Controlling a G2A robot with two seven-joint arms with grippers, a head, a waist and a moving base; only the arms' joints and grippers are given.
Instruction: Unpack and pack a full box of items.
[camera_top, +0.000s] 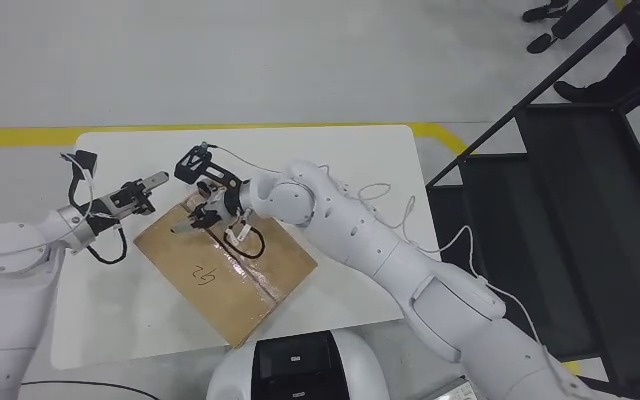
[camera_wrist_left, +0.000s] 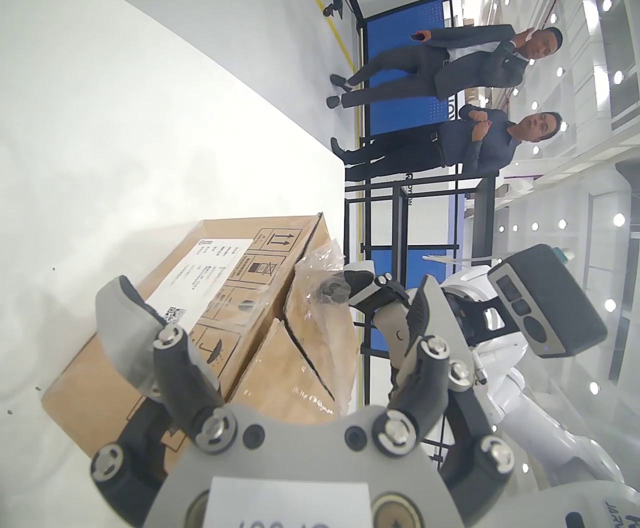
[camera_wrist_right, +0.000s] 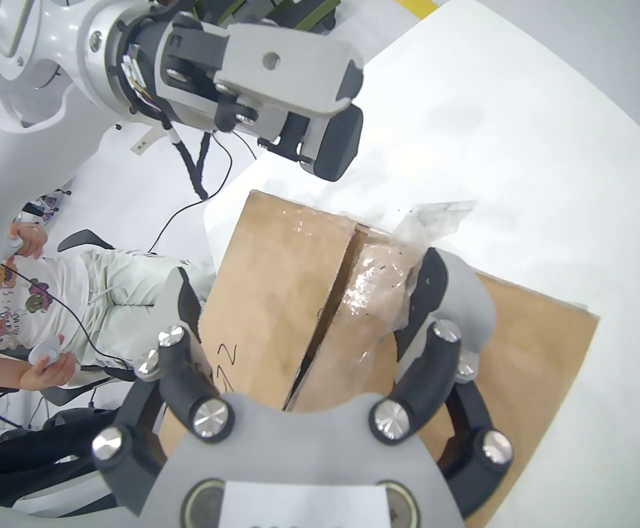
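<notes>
Box (camera_top: 248, 288) flat, long axis diagonal

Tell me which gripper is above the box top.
The right gripper, open directly over the box; the left gripper hangs beside the box, over bare table.

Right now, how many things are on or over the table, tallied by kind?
Cardboard box: 1
Clear tape strip, partly peeled: 1
Grippers: 2 (left gripper, right gripper)
Total: 4

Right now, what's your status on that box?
Left gripper open, beside box end. Right gripper open, over the top seam. Box flaps down, on table. Clear tape, end peeled up, across the seam.
</notes>
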